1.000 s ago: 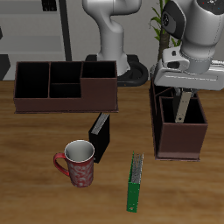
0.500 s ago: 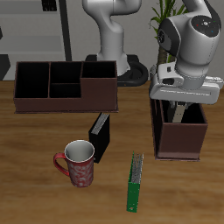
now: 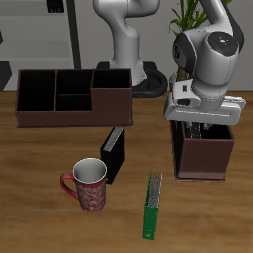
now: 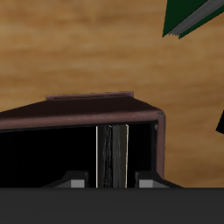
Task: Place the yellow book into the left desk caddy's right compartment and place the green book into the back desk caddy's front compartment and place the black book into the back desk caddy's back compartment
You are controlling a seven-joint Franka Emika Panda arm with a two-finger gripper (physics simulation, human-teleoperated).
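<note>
My gripper [image 3: 204, 126] reaches down into the left desk caddy [image 3: 204, 160], a dark brown box. In the wrist view the gripper [image 4: 111, 183] is open around the yellow book [image 4: 111, 156], a thin volume seen edge-on, upright inside the caddy [image 4: 87, 108] near an end wall. I cannot tell which compartment it is in. The green book [image 3: 151, 206] stands upright near the table's front edge; it also shows in the wrist view [image 4: 194, 16]. The black book [image 3: 115, 154] stands mid-table. The back desk caddy [image 3: 74, 115] sits farther back with its compartments empty.
A red patterned mug [image 3: 87, 185] stands near the black book, toward the front edge. The robot's white base [image 3: 126, 44] rises behind the back caddy. The wooden table [image 3: 40, 212] carries everything.
The gripper has come down from above the left caddy into it, carrying the thin book lower. Nothing else on the table has moved.
</note>
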